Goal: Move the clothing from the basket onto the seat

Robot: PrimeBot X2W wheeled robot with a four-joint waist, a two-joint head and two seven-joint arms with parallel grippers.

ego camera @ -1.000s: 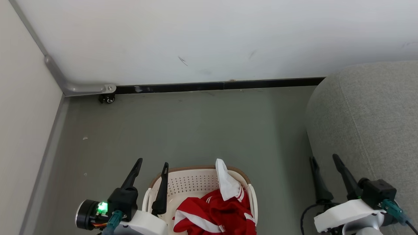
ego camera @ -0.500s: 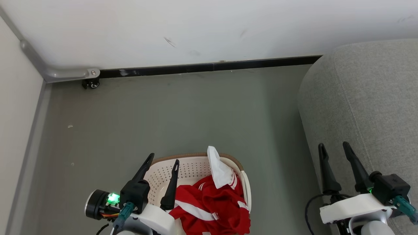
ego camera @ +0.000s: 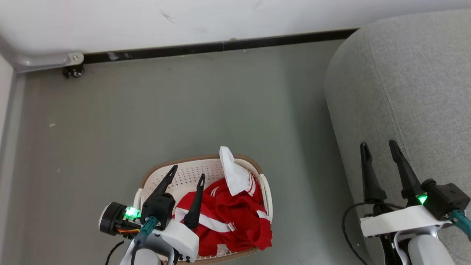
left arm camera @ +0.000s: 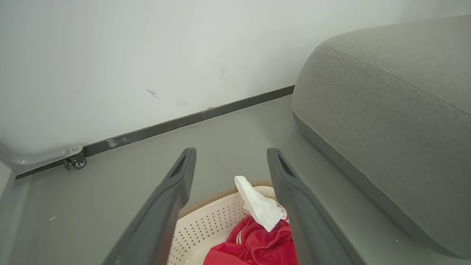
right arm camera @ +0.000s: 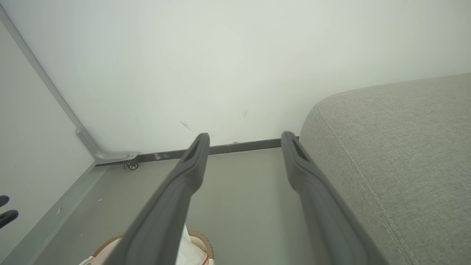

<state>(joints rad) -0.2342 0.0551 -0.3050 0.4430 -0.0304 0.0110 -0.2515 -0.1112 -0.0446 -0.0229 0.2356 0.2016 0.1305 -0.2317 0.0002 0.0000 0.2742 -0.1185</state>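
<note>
Room: a grey floor (ego camera: 184,110) runs up to a white wall (ego camera: 220,14) along the top of the head view, with a black skirting strip (ego camera: 220,46) at the join. A small caster wheel (ego camera: 73,71) sits under a metal bracket (ego camera: 44,59) in the upper left corner.
Seat: the seat (ego camera: 404,73) is a big rounded grey bulk with a stitched seam, taking the whole right side of the frame.
Basket: the basket (ego camera: 191,173) stands on the floor at bottom centre, left of the seat, with a band of bare floor between them.
Clothing: the clothing (ego camera: 228,217) lies crumpled inside the basket as a red heap with white stripes, towards its right half.
White piece: a white piece (ego camera: 233,175) sticks up from the heap and leans on the far rim, right of centre.
Left gripper: the left gripper (ego camera: 187,172) is at lower left, over the basket's left half. Its 2 fingers are spread wide with nothing between them, and the right-hand finger crosses the red cloth in the picture. I cannot tell whether it touches.
Right gripper: the right gripper (ego camera: 378,143) is at lower right, against the seat's near flank, its 2 fingers wide apart and empty.
Lights: 1 green lamp glows on each wrist.
</note>
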